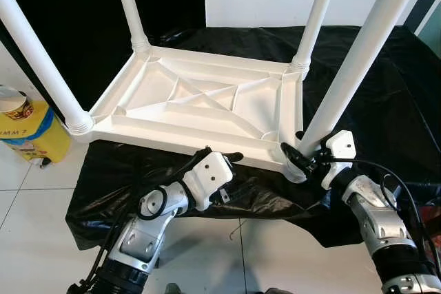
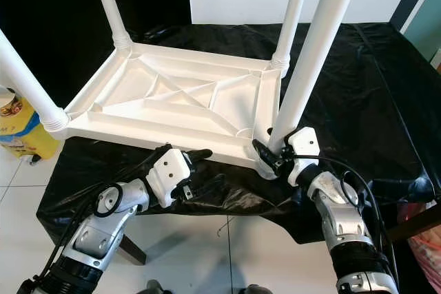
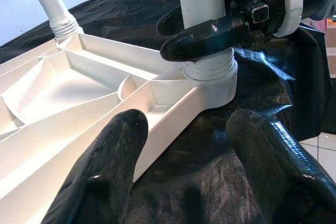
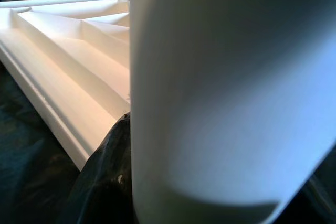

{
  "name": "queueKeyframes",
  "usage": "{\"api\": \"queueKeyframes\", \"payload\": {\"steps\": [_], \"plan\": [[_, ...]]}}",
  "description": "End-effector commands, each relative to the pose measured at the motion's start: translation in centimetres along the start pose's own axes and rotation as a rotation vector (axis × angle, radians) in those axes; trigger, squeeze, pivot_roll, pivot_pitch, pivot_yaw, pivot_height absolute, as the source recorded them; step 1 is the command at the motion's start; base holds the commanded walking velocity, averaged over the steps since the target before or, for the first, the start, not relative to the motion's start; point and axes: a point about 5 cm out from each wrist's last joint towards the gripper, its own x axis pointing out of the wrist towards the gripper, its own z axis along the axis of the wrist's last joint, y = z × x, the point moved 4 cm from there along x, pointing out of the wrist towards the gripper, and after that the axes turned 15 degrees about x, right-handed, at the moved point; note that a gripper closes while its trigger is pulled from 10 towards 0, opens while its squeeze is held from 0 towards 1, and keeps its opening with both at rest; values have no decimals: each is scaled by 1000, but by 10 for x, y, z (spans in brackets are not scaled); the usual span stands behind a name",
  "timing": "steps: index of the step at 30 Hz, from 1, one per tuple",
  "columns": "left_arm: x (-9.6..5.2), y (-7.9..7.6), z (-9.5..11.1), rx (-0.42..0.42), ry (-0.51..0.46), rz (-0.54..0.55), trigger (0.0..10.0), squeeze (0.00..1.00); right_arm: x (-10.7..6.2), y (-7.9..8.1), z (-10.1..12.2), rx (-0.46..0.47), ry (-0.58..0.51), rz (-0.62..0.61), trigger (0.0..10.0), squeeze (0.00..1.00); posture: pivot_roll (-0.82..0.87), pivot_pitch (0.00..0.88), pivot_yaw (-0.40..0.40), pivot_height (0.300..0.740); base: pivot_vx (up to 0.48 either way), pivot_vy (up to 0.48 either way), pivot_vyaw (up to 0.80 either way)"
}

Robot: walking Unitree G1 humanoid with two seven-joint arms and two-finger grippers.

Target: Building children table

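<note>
Lying upside down on a black cloth [image 1: 386, 80], the white tabletop [image 1: 200, 105] is carrying four white legs pointing up, one at each corner. The right gripper [image 1: 298, 153] is clamping its two black fingers around the near right leg [image 1: 358, 60], low down and just above the ribbed collar where it is entering its corner socket [image 3: 212, 80] (the left wrist view is showing this grip most clearly). The left gripper [image 1: 224, 158] is sitting with its fingers apart at the near rim of the tabletop, holding nothing. The leg is looking seated, though how tightly I cannot tell. To finish this step well, the right gripper should be keeping the leg in line with the socket while twisting or pressing, and the left should be bracing the rim against sliding. A yellow container [image 1: 27, 129] is standing on the floor beside the cloth.
</note>
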Motion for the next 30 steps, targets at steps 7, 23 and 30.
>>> {"api": "queueKeyframes", "payload": {"steps": [7, 23, 30], "plan": [[0, 4, -2, -10, 29, 71, 10000, 0, -12, -9, -18, 10, 37, -170, 10000, 0, 21, 86, -51, 740, 0, 0, 0], [-2, 1, -2, -21, 34, 73, 10000, 0, -24, -10, -18, 34, -21, -438, 10000, 0, 20, 98, -61, 740, 0, 0, 0], [-2, 0, -1, -23, 33, 73, 10000, 0, -27, -4, -23, 65, -38, -571, 10000, 0, 23, 98, -68, 740, 0, 0, 0]]}}
